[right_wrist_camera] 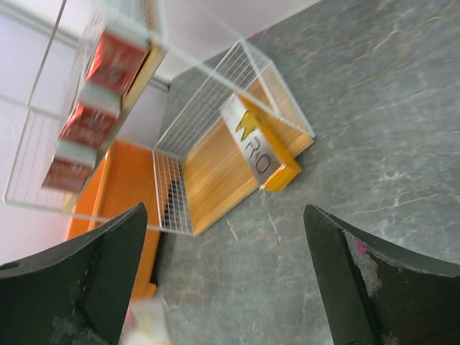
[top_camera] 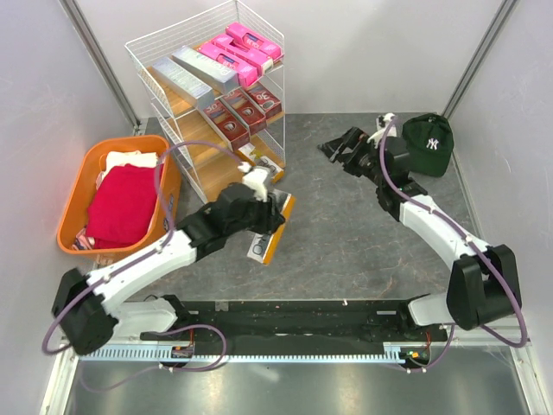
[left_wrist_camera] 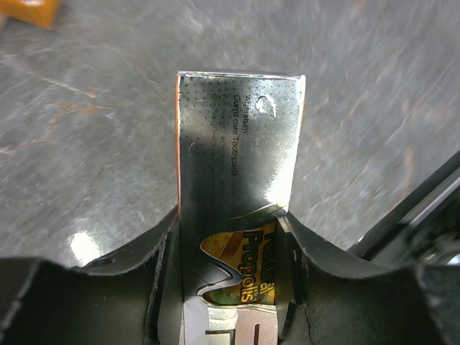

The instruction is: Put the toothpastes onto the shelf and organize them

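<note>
**Left tool holds toothpaste box near shelf**

Left tool [left_wrist_camera: 231, 226] is clamped on a gold-white-black cardboard toothpaste box [left_wrist_camera: 237, 144] over the grey tabletop [top_camera: 346, 225], at 5 o'clock of the white wire shelf [top_camera: 212, 166]. Right tool [right_wrist_camera: 223, 223] has its jaws apart and empty. Best approach: keep the box level and slide it lengthwise onto the bottom board beside the matching gold box [right_wrist_camera: 259, 154].

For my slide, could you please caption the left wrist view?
Left gripper clamps a black-and-gold cardboard toothpaste box over the grey table.

table [top_camera: 346, 225] between shelf [top_camera: 212, 164] and cap [top_camera: 429, 143]: passable | orange basket [top_camera: 76, 197] just beside shelf | bottom board [right_wrist_camera: 215, 169] mostly bare
</note>
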Action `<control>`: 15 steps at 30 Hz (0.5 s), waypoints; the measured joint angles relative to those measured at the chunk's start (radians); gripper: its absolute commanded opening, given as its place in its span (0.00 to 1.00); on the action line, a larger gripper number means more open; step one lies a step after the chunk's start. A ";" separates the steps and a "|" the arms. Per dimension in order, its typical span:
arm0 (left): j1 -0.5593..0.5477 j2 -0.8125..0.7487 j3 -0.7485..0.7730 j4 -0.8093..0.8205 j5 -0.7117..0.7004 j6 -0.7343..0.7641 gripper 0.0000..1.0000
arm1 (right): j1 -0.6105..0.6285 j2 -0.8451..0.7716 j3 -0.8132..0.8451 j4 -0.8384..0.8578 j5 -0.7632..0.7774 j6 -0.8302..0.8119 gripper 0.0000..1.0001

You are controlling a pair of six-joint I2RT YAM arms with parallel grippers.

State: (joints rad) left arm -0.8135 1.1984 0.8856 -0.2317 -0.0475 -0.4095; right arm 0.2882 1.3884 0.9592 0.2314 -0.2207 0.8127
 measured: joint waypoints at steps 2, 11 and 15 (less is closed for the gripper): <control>0.056 -0.085 -0.053 0.031 0.005 -0.056 0.21 | 0.047 -0.028 0.001 -0.029 0.023 -0.029 0.98; 0.469 -0.340 -0.377 0.270 0.193 -0.429 0.18 | 0.276 -0.162 -0.019 -0.079 0.188 -0.146 0.98; 0.583 -0.353 -0.508 0.389 0.281 -0.610 0.17 | 0.388 -0.194 -0.054 -0.073 0.280 -0.188 0.98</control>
State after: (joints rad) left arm -0.2306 0.8455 0.3779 0.1577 0.2337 -1.0191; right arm 0.6765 1.1946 0.9054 0.1581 0.0597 0.6243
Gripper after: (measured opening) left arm 0.499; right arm 0.981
